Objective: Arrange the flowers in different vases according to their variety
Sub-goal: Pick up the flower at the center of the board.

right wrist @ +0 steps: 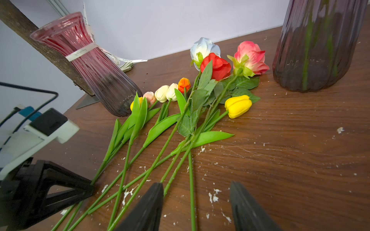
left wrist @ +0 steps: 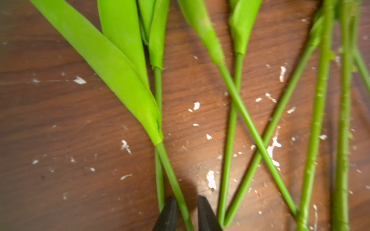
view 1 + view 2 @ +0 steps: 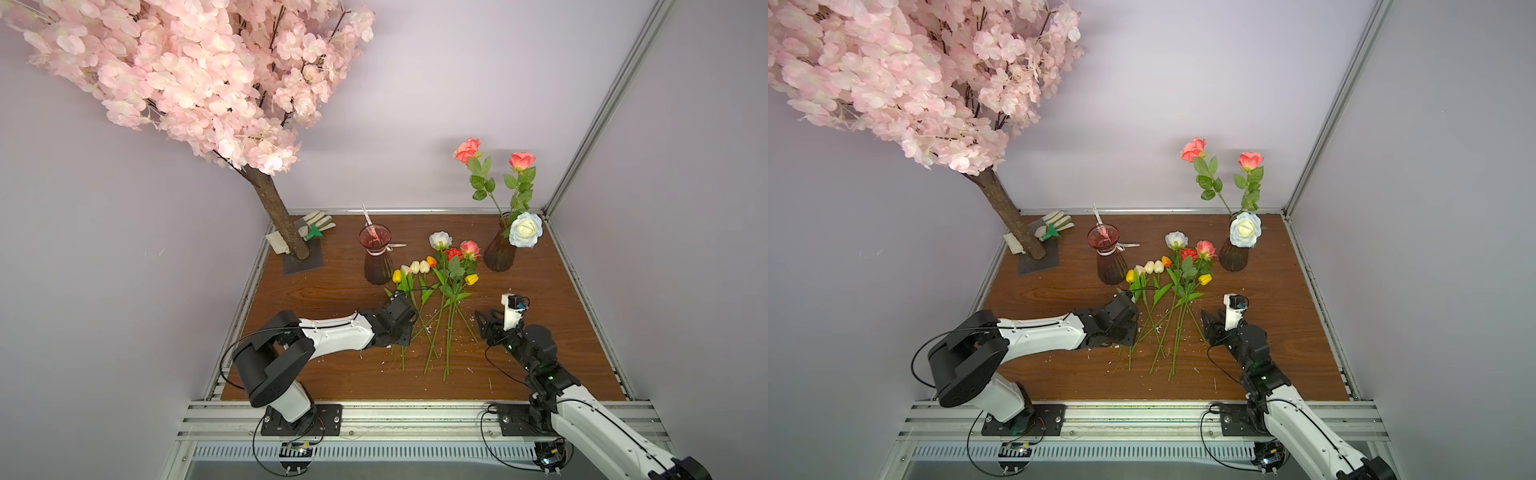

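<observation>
Left gripper straddles one tulip stem, jaws narrow, not yet pinched.
Close on it alone; second stem lies just beside. Right gripper gapes, empty.

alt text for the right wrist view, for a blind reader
Loose artificial tulips and roses with green stems lie fanned on a brown wooden table, the open black right claw near their stem ends. A ribbon-tied reddish ribbed glass vase stands empty; a purple ribbed vase holds stems.

Both top views evenly lit, soft shadows. Left wrist view slightly soft, flower stems distinct. Right wrist view sharp in the centre, bent at the edges.
</observation>
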